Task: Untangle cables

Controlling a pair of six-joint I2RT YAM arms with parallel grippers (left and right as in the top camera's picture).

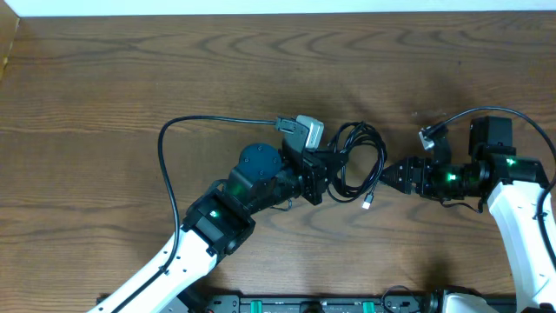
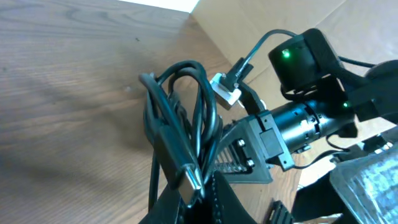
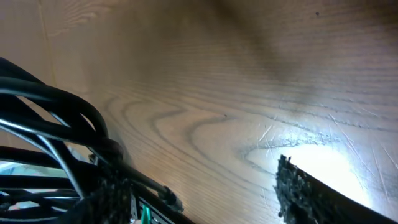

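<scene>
A black cable bundle (image 1: 358,161) is held coiled in several loops above the table's middle, with a silver USB plug (image 1: 368,203) hanging out at its lower edge. My left gripper (image 1: 320,174) is shut on the bundle's left side. In the left wrist view the loops (image 2: 180,102) rise from the fingers (image 2: 208,199) and the plug (image 2: 193,180) sits right at the fingertips. My right gripper (image 1: 388,175) is just right of the bundle, pointing at it. In the right wrist view its fingers (image 3: 199,183) are wide apart, with cable strands (image 3: 56,102) beside the left finger.
The wooden table (image 1: 104,78) stretches away on all sides. The left arm's own thin wire (image 1: 165,139) arcs out to the left. The right arm's body (image 2: 298,118) shows close behind the bundle in the left wrist view.
</scene>
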